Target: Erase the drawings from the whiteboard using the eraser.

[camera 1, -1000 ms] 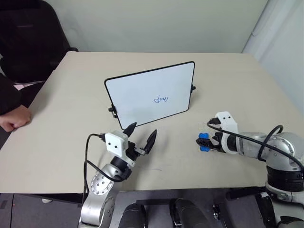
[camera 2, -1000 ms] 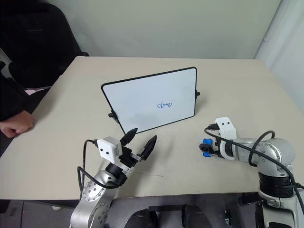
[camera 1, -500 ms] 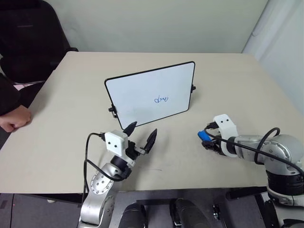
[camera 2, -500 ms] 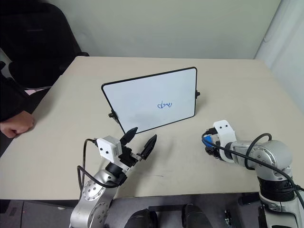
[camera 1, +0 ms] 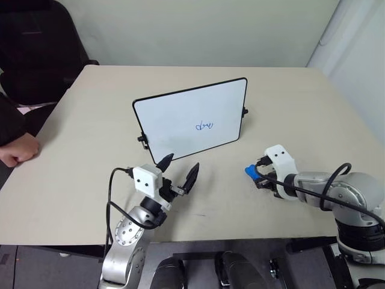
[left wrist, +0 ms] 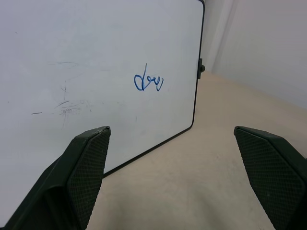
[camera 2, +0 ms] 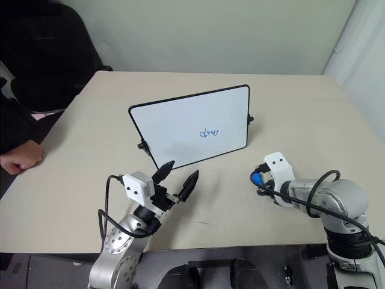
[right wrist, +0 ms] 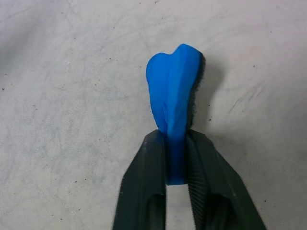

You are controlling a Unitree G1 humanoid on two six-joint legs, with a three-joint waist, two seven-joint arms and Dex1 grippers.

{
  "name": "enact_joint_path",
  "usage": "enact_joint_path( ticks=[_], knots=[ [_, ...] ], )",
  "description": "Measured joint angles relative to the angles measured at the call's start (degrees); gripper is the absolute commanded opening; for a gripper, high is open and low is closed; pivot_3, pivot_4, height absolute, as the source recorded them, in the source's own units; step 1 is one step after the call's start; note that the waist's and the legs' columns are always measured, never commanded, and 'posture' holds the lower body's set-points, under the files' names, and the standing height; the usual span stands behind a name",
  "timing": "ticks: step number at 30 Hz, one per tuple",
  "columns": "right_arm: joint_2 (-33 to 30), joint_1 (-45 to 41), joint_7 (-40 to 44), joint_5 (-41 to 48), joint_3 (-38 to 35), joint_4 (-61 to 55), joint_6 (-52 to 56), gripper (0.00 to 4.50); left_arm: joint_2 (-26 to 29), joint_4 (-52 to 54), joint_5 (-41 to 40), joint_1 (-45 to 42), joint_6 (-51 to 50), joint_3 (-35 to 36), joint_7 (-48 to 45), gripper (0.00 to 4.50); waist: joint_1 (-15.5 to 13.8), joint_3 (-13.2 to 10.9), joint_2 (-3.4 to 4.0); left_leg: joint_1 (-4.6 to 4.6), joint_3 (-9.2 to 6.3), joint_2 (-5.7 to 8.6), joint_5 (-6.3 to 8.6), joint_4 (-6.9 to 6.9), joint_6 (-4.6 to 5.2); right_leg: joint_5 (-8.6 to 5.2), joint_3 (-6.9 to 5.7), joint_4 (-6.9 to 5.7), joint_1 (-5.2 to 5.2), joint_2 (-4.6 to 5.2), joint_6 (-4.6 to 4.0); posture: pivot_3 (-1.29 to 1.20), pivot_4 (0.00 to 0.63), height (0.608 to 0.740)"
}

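R end effector (right wrist: 176,158) pinches chunky blue eraser (right wrist: 173,108) w/ ribbed black fingers; L end effector (camera 1: 178,170) spread open near glossy whiteboard (camera 1: 191,120).

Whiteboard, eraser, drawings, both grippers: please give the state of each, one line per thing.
whiteboard: propped upright on the table, tilted back, mostly clean.
drawings: not erased; a blue scribble on the board.
eraser: pinched between the right jaws.
right gripper: shut on the eraser, apart from the board.
left gripper: open, empty, in front of the board.
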State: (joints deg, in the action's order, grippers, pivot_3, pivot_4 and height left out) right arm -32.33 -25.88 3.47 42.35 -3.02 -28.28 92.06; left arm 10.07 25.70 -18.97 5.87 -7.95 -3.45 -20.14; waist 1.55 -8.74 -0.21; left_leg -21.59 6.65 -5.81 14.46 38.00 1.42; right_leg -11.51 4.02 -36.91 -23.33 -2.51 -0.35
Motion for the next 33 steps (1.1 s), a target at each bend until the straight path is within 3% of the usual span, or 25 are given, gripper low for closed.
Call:
enact_joint_path(
  ticks=[16,33],
  knots=[
    [-4.5,1.8,5.2,-8.0,7.4,-1.3,-8.4,0.19,0.0,0.0,0.3,0.0,0.0,-0.1,-0.6,4.50,0.0,0.0,0.00,-0.03,0.00,0.01,-0.02,0.10,0.02,0.09,0.02,0.01,0.02,0.00,0.10,0.00,0.150,0.735],
    [-1.1,1.9,9.2,-10.6,5.5,-0.2,-13.3,0.12,0.0,0.0,0.3,0.3,0.0,0.2,-0.5,4.50,0.0,0.0,0.00,-0.05,0.00,0.01,-0.03,0.09,0.03,0.12,0.11,0.01,-0.03,-0.01,0.14,0.00,0.150,0.735]
  ],
)
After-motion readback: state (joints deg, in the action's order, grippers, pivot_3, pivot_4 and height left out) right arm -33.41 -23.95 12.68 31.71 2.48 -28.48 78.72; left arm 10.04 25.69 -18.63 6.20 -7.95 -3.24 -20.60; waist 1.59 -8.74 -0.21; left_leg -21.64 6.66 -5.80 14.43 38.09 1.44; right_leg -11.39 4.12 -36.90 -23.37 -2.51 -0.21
